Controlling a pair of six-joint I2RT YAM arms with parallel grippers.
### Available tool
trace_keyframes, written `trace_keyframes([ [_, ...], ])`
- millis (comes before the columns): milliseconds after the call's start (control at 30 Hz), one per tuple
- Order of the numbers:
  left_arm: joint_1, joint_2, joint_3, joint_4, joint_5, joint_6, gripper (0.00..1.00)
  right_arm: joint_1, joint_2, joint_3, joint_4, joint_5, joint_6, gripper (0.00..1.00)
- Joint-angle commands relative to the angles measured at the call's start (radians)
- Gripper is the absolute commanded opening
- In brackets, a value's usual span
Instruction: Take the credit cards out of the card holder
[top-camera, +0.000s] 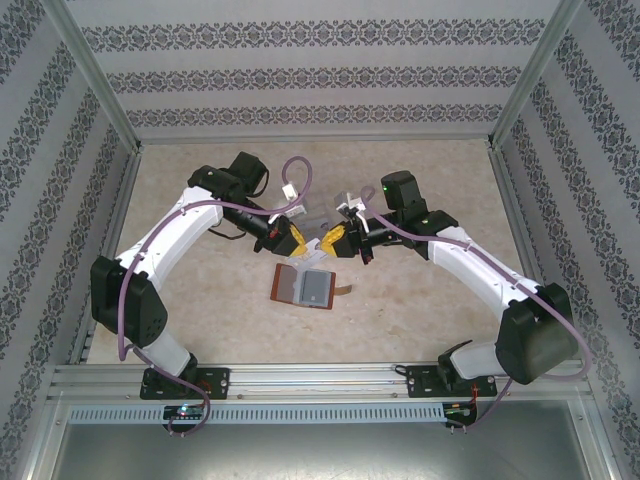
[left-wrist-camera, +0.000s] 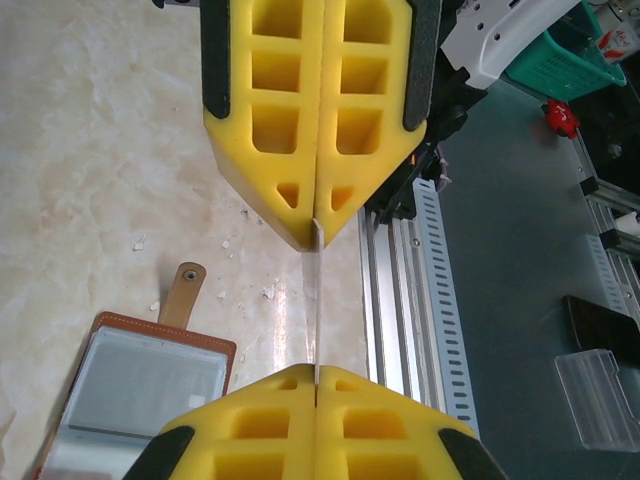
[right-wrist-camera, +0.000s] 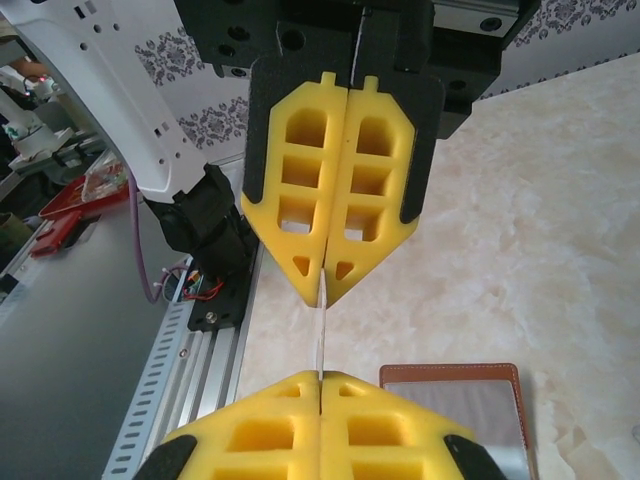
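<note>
- Open card holder (top-camera: 305, 287) lies flat on the counter (top-camera: 420, 300), under both hands. Its grey pocket faces up, contents unclear.
- Arms angle inward. The left hand (left-wrist-camera: 315, 372) and right hand (right-wrist-camera: 320, 378) meet tip to tip, each clamped on opposite ends of one edge-on credit card (left-wrist-camera: 315, 310).

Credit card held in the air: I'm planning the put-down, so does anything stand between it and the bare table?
The left end effector and right end effector are both shut on the credit card. The open card holder lies nearby, on the table toward the arm bases, and a greyish card just behind the grippers; nothing else visible stands in the way.
</note>
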Motion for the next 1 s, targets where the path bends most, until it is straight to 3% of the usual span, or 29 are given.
trace_keyframes([
  [0, -0.013, 0.004, 0.033, -0.06, 0.014, 0.049, 0.0, 0.001, -0.03, 0.023, -0.001, 0.033, -0.011, 0.22],
  [33, -0.013, 0.003, 0.036, -0.056, -0.003, 0.042, 0.0, -0.003, -0.035, 0.018, -0.001, 0.068, -0.001, 0.33],
  [100, -0.012, 0.004, 0.042, -0.045, -0.049, 0.028, 0.0, -0.012, -0.052, 0.001, -0.002, 0.14, 0.008, 0.41],
  [267, -0.014, 0.024, 0.07, -0.026, -0.226, 0.022, 0.0, -0.048, -0.118, -0.053, 0.022, 0.463, 0.053, 0.44],
  [367, -0.014, 0.068, 0.131, -0.051, -0.313, 0.054, 0.0, -0.078, -0.158, -0.076, 0.026, 0.561, 0.064, 0.44],
  [700, -0.017, 0.353, 0.466, -0.193, -0.518, 0.141, 0.0, -0.142, -0.232, -0.14, 0.03, 0.674, 0.09, 0.44],
  [967, -0.017, 0.64, 0.849, -0.332, -0.535, 0.141, 0.0, -0.145, -0.251, -0.16, 0.02, 0.677, 0.097, 0.43],
])
